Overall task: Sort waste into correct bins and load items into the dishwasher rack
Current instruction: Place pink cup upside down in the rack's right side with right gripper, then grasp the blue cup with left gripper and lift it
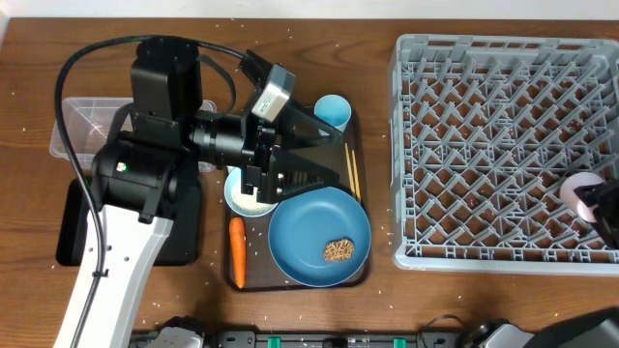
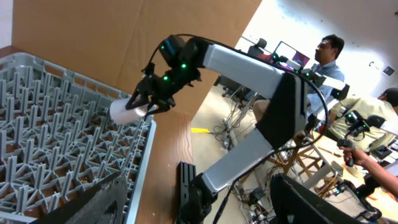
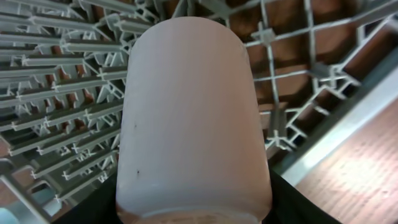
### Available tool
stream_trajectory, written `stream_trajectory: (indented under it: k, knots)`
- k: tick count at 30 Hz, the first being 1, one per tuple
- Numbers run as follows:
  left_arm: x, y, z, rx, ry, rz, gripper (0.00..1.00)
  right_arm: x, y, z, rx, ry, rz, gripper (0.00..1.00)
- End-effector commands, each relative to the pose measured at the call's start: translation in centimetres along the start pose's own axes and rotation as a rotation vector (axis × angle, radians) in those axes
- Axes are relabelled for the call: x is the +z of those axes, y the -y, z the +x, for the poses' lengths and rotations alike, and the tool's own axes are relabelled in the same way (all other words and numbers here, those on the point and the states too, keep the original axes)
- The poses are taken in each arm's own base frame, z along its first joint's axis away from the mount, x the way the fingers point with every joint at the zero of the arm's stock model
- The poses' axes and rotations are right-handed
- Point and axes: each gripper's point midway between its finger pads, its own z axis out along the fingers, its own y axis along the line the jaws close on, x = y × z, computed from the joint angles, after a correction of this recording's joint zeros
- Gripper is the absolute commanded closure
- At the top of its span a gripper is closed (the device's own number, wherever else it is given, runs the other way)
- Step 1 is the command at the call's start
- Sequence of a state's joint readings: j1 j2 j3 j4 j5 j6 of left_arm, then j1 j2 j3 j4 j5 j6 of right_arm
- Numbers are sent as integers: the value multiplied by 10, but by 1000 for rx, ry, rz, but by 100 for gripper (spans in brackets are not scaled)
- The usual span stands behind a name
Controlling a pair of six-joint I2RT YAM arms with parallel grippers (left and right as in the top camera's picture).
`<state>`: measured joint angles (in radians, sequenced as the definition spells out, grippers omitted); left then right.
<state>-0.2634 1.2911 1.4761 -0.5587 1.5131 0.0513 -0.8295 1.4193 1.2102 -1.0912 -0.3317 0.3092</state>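
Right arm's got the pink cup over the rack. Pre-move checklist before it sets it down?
1. Grip on the pinkish-white cup by the right end effector: ok.
2. Cup above the dishwasher rack, not the table: ok, though near the rack's edge.
3. Rack cell straight below the cup free: ok, the rack is empty.
4. Left end effector open, empty, over the serving tray, away from the rack: ok.
5. Blue plate ready for loading: not ok, the brown food chunk lies on it.
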Motion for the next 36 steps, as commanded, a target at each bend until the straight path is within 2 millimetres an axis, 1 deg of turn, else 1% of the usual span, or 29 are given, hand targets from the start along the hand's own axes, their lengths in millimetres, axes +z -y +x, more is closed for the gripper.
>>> stream_trajectory:
  k: [1, 4, 7, 10, 12, 15, 17, 19, 21, 23, 25, 27, 28, 31, 34, 36]
  knots:
    - [-2, 8, -5, 17, 5, 14, 26, 3, -4, -5, 56, -20, -39, 63]
    - [-2, 8, -5, 17, 5, 14, 26, 9, -1, -3, 70, -44, -26, 60]
    - [-2, 8, -5, 17, 5, 14, 26, 12, 2, -2, 76, -58, -14, 39]
    - [-2, 7, -5, 17, 5, 11, 25, 12, 2, -3, 77, -55, -15, 23]
    - [-2, 3, -5, 13, 5, -15, 26, 11, 1, -3, 76, -53, -17, 22]
    - [-3, -14, -3, -4, 5, -111, 26, 8, -5, -4, 70, -56, -48, 22]
    - [-7, -36, 0, -28, 2, -242, 25, 2, -22, -2, 17, -64, -137, 24]
    - [-17, -67, 6, -63, -11, -433, 25, -12, -48, 2, -80, -60, -276, 25]
    - [-34, -103, 16, -96, -38, -661, 26, -29, -70, 10, -173, -44, -393, 25]
    - [-52, -136, 26, -113, -73, -865, 25, -50, -91, 22, -262, -18, -486, 25]
    - [-65, -167, 36, -124, -113, -1021, 25, -67, -105, 38, -344, 7, -521, 24]
    - [-69, -195, 45, -137, -151, -1108, 25, -81, -118, 58, -432, 28, -543, 22]
    - [-66, -209, 51, -146, -168, -1120, 25, -88, -125, 69, -474, 33, -557, 20]
    - [-52, -249, 72, -185, -213, -1111, 25, -98, -134, 92, -559, 44, -550, 17]
    - [-56, -295, 102, -276, -241, -1194, 26, -98, -132, 109, -574, 28, -494, 16]
    - [-59, -321, 119, -325, -243, -1232, 26, -95, -128, 119, -581, -5, -459, 16]
